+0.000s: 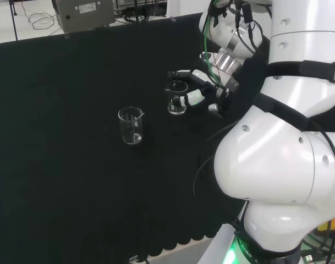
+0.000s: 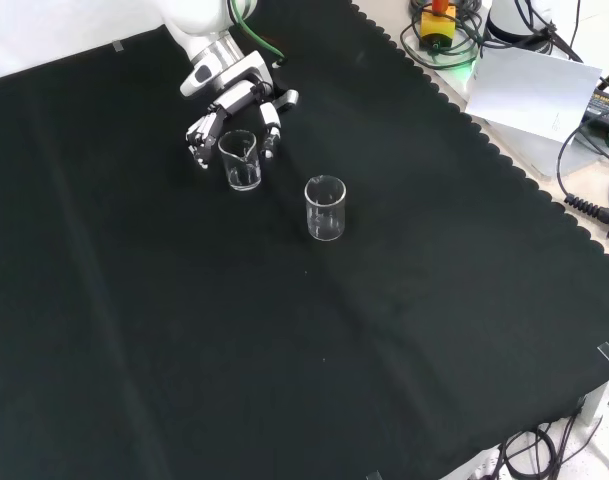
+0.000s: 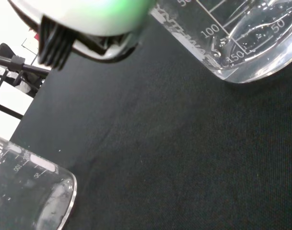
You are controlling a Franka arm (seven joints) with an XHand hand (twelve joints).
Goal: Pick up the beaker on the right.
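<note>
We see the black cloth (image 1: 62,181) covering the bench, with two clear beakers standing upright on it, well apart. In the head view, the right beaker (image 1: 176,99) stands at about two o'clock from the other beaker (image 1: 131,125); in the front view the same beaker (image 2: 240,160) lies at about ten o'clock from its neighbour (image 2: 325,208).

We judge the task about half done: the approach is made, the lift is not, since the beaker seems to rest on the cloth.

The hand (image 1: 197,91) sits just beside the right beaker, its fingers (image 2: 271,125) spread and partly curled on both sides of the glass. We cannot tell whether they touch it.
</note>
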